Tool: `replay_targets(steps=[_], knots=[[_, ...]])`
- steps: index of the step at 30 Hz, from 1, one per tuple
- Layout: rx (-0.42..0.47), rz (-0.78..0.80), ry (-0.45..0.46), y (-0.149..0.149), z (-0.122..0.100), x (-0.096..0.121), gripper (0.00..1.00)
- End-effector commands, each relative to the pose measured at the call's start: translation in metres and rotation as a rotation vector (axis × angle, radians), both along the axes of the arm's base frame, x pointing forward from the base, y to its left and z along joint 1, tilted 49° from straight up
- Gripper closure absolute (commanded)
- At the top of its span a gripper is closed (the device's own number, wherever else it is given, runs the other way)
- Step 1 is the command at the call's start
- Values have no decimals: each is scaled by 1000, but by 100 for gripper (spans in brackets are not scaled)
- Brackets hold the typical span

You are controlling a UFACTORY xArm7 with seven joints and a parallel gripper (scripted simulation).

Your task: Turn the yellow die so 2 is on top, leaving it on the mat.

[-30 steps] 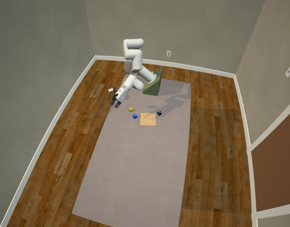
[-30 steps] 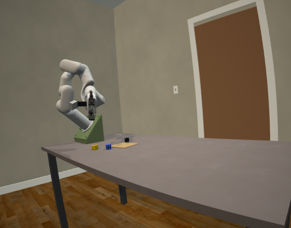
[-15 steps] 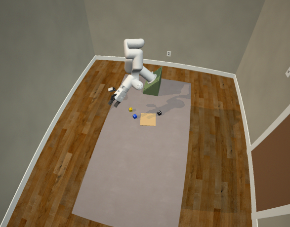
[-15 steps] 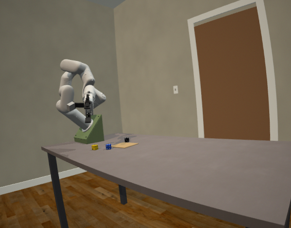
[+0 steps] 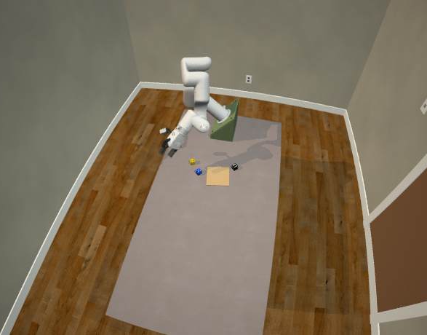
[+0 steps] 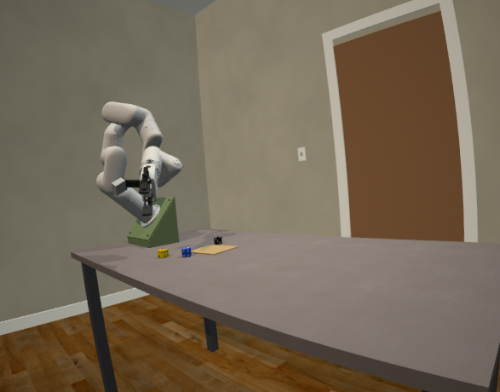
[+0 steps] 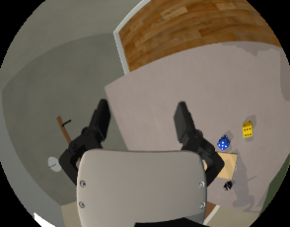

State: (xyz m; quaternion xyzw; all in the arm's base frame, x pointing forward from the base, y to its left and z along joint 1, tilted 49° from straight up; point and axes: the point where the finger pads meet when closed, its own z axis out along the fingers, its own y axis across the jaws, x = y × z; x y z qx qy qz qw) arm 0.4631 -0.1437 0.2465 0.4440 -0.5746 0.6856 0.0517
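Note:
The yellow die point(image 5: 192, 162) point(image 6: 163, 253) point(image 7: 248, 129) lies on the table, off the mat and apart from the other dice; its top number is too small to tell surely. The blue die point(image 5: 198, 171) point(image 6: 186, 252) point(image 7: 224, 142) lies between it and the tan mat point(image 5: 217, 179) point(image 6: 215, 250) point(image 7: 230, 165), off the mat. The black die point(image 5: 235, 167) point(image 6: 217, 240) point(image 7: 228, 186) lies beside the mat's far side from them. The mat lies flat and bears no die. My gripper point(image 5: 166, 153) point(image 7: 142, 108) is open and empty, high above the table, tilted, off to the yellow die's side.
The green wedge base point(image 5: 224, 129) point(image 6: 161, 227) of the arm stands on the table point(image 5: 201, 237) point(image 6: 330, 294) behind the dice. The table's edge runs below and beyond my gripper on the left in the top view. Arm shadows fall across the table near the black die and the mat.

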Motion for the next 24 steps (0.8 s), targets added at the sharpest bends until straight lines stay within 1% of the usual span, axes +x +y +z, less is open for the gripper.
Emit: replay_targets(steps=[1,14,15,24], knots=[[8,-33,0,-2,1,-3,0],[8,-33,0,-2,1,-3,0],[39,-94,3,-10,-3,-16,0],[39,-94,3,-10,-3,-16,0]])
